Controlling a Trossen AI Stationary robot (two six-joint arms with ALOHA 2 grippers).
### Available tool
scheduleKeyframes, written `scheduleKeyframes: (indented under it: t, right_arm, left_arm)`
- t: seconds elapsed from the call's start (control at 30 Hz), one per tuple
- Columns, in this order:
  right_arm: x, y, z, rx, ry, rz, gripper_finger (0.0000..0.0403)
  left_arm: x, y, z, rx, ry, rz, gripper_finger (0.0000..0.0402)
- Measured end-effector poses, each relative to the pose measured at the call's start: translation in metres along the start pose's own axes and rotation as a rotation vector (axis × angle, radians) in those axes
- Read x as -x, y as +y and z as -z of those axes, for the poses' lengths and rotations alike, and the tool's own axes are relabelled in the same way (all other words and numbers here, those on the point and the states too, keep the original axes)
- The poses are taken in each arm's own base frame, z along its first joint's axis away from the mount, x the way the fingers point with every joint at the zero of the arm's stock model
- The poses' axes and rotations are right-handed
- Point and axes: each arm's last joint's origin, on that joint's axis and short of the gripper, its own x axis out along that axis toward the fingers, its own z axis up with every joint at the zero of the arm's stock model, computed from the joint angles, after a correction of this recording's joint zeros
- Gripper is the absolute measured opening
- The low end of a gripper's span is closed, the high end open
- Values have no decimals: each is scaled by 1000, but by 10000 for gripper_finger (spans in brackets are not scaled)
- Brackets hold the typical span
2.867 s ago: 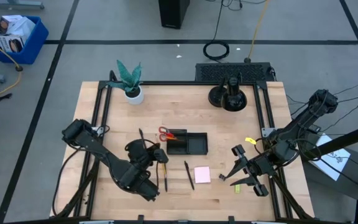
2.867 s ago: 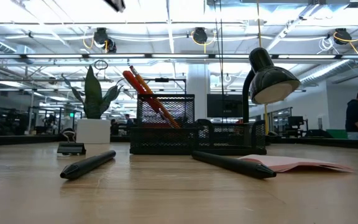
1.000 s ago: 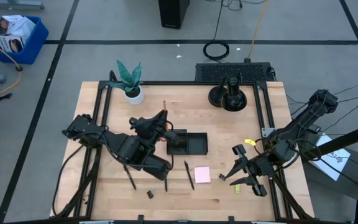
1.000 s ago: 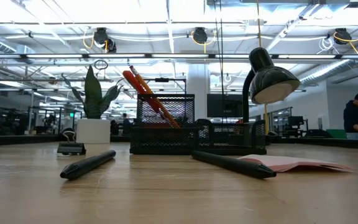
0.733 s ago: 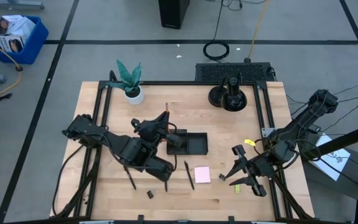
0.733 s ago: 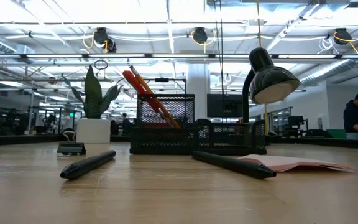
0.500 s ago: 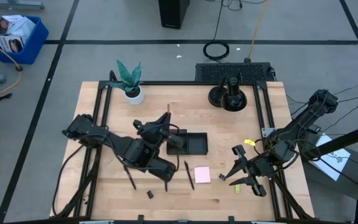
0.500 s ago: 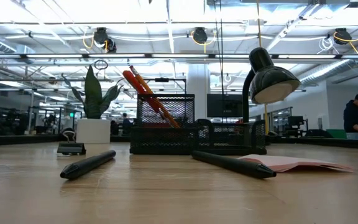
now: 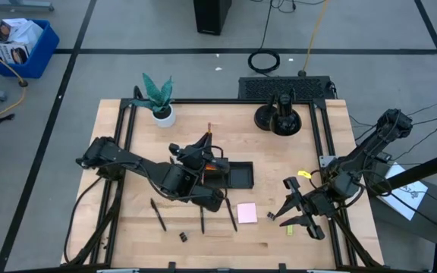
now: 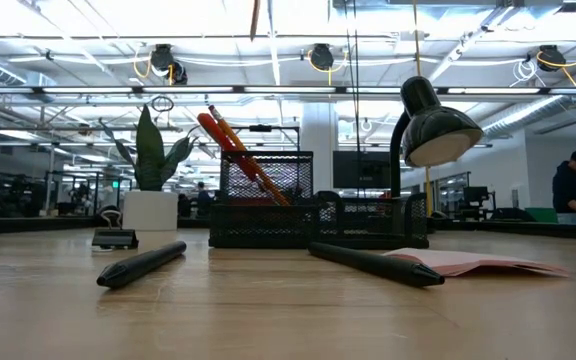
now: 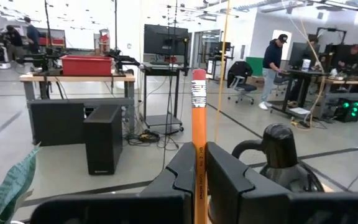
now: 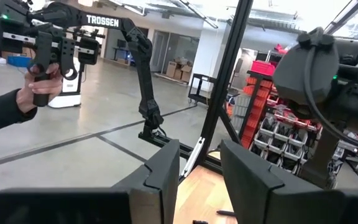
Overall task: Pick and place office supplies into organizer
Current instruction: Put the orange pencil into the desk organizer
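Observation:
My left gripper [image 9: 203, 152] is shut on an orange pencil [image 11: 199, 124] and hovers over the left end of the black organizer [image 9: 232, 175]. The pencil's lower end [image 10: 255, 18] shows at the top of the low view, above the organizer's tall cup [image 10: 265, 190]. Red scissors and another orange pencil [image 10: 243, 150] lean in that cup. Black pens [image 9: 158, 214] [image 9: 231, 214], a pink sticky-note pad [image 9: 246, 212] and a binder clip [image 9: 181, 236] lie flat on the table. My right gripper [image 12: 199, 180] waits open near the table's right edge. My left gripper pinches the pencil's shaft [image 11: 199, 163] between its two fingers [image 11: 180, 169], below the eraser end [image 11: 198, 76]. The fingers come level from the table's near side and lie across the pencil. The pencil stands nearly upright, eraser end up, lifted clear of the organizer.
A potted plant [image 9: 158, 98] stands at the far left and a black desk lamp [image 9: 279, 117] at the far right. A small yellow-green piece [image 9: 290, 228] lies by my right gripper. Bare wood lies along the near edge and far behind the organizer.
My left gripper has carried the pencil toward the table's far side and up, to above the organizer's left end, rolling a little. The pencil's lower end has come into the top of the low view. My right arm has kept still.

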Motion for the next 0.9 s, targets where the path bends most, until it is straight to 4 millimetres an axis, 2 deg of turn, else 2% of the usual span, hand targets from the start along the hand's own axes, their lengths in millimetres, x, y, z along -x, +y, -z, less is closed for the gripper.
scheduleKeyframes:
  t: [0.37, 0.57, 0.9]
  right_arm:
    - [0, 1, 5, 14, 50, -12, 112]
    - [0, 2, 10, 28, 98, -20, 112]
    - [3, 1, 22, 57, 237, 75, 112]
  left_arm:
    - [-20, -8, 25, 3, -6, -52, 26]
    - [-21, -9, 38, -10, -6, -54, 26]
    - [-22, -8, 56, 1, -6, -56, 26]
